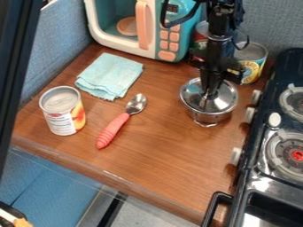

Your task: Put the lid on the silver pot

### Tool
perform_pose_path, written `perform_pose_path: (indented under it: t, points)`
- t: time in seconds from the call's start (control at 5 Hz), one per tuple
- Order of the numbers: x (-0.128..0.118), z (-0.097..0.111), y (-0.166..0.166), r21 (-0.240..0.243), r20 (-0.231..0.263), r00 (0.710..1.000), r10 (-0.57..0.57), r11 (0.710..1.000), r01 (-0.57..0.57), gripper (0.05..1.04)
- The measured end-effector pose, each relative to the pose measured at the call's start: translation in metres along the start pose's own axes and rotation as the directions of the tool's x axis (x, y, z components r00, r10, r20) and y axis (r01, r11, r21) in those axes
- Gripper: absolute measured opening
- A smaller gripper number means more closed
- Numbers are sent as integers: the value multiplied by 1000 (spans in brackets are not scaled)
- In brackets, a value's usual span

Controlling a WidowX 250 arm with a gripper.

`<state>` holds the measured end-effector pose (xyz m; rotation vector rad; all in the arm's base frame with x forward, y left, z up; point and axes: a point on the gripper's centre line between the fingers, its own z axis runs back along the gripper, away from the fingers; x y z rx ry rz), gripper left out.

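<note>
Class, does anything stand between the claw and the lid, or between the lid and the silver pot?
Nothing visible does. The claw is at the middle of the lid, and the lid is over the silver pot, with no other object showing between them.

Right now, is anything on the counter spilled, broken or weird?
No, nothing stands out. The lid is over the silver pot, with the gripper at its middle; I can't tell if it sits quite flat. The can stands upright, and the blue cloth is just a bit rumpled.
</note>
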<state>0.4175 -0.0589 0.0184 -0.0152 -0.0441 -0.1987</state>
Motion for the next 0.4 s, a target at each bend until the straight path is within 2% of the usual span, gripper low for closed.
perform_pose_path:
  t: [0.2,0.4]
  points:
    - [8,24,-3,10,39,999,-16,1000,15,456]
    - [12,55,-10,14,89,995,-46,999,45,766]
